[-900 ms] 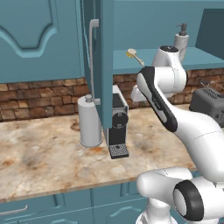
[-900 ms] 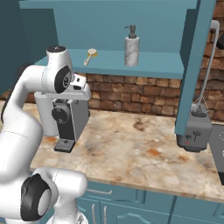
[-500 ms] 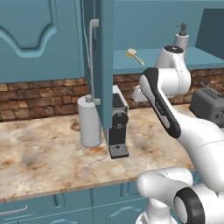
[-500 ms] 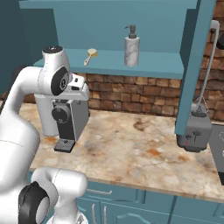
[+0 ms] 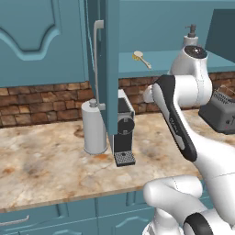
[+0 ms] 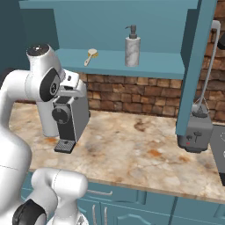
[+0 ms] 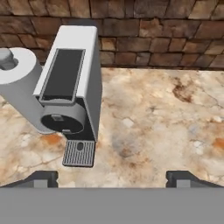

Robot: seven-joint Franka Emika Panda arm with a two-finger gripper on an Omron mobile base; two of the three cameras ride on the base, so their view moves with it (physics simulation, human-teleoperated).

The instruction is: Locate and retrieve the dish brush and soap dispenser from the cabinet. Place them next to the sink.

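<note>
Reaching next for the dish brush (image 6: 91,56): light, stiff, so I'd pinch its handle; my hand (image 7: 112,178) is wide open, empty.

No readable text, labels, brands or numbers on anything.

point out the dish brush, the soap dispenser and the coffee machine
dish brush (image 6: 91,56), right base view, on its round bristle head
soap dispenser (image 6: 132,51), right base view, on the bottle's body
coffee machine (image 7: 65,73), hand view, on its dark top panel
</note>
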